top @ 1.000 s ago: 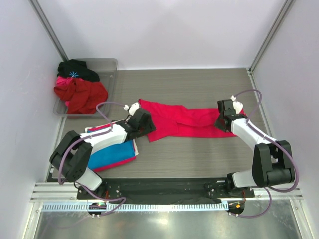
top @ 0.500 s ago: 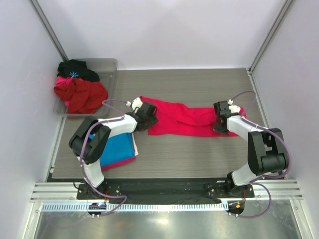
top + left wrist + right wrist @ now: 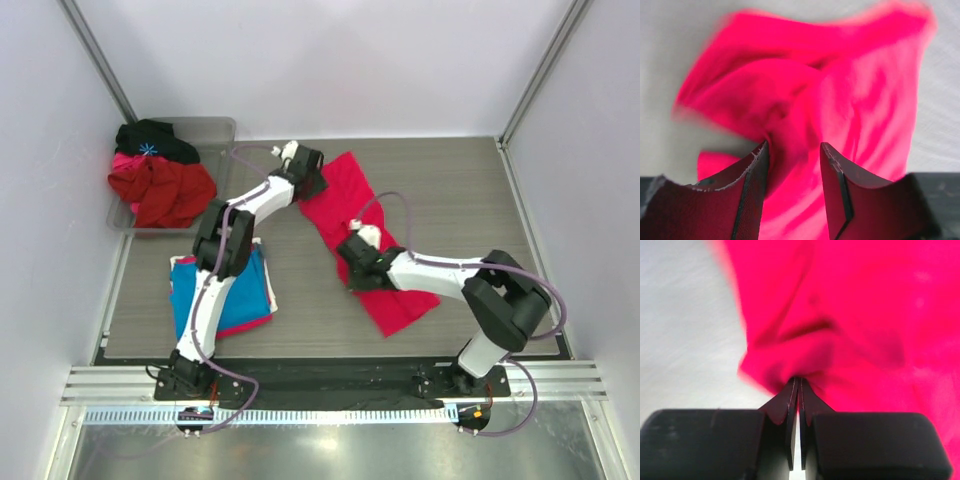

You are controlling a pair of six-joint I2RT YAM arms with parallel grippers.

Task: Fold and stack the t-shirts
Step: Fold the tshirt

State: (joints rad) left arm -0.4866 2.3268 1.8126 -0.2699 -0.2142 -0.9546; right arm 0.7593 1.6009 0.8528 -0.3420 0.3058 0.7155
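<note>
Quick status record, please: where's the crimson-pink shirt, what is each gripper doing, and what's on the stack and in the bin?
shirt in work: crimson-pink t-shirt, rumpled, lying diagonally mid-table
left gripper: part open at its far end
right gripper: pinching its edge, about midway along
stack: blue t-shirt folded, near left, on a pink-red t-shirt
bin: far left, dark and red clothes heaped

1. The top view is bright and evenly lit from above; the table (image 3: 450,180) carries only faint, soft shadows beside the crimson-pink t-shirt (image 3: 340,190).
2. Nearer the camera than that t-shirt, the metal sheet (image 3: 320,455) shows a dull sheen.
3. Left wrist view: the t-shirt's far edges smear with motion blur; the left gripper (image 3: 792,150) before it is sharp and dark.
4. Right wrist view: the t-shirt is oversaturated, its left edge blurred; the right gripper (image 3: 796,382) is sharp.
</note>
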